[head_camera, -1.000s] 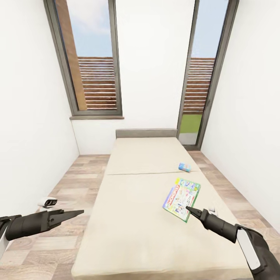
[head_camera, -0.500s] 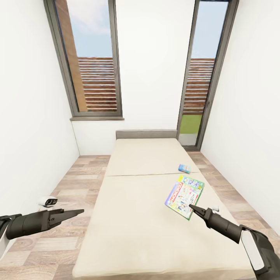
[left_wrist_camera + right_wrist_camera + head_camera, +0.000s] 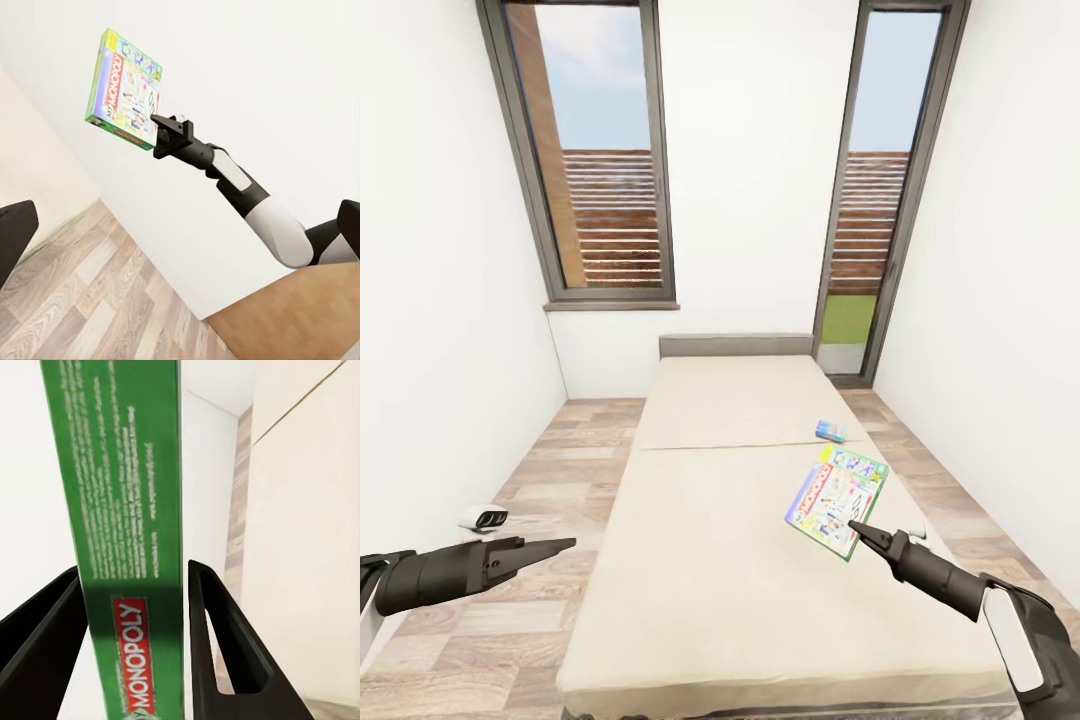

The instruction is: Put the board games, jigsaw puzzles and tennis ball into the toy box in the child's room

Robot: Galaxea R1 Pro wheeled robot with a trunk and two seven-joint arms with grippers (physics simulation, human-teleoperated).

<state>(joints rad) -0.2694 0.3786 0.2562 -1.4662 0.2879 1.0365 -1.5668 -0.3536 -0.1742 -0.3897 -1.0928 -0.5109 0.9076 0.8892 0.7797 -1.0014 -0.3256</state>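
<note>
A long beige bed (image 3: 720, 520) runs down the narrow room toward two tall windows, plank floor (image 3: 545, 470) on either side. Above the mattress, toward its right edge, the right gripper holds up the Monopoly board game (image 3: 836, 499), a broad, flat, green-edged carton; in the right wrist view its spine (image 3: 127, 547) stands between the two black fingers (image 3: 217, 645), which bracket it closely and, as far as that tight view allows, appear to be clamped on its thickness. The left wrist view shows the right gripper (image 3: 159, 124) meeting the box at its lower edge. Rigid cardboard of this kind is probably light but wide, so held at one edge it would tend to swing and sag; the glossy print looks slick, and a pinch deep across the thin side, near the middle of an edge, seems the safest hold. A second, much smaller blue game box (image 3: 832, 431) lies flat farther up the bed, well apart from the first. The left gripper (image 3: 560, 545) hovers beside the bed over the floor, carrying nothing; whether its fingers are parted cannot be told here.
</note>
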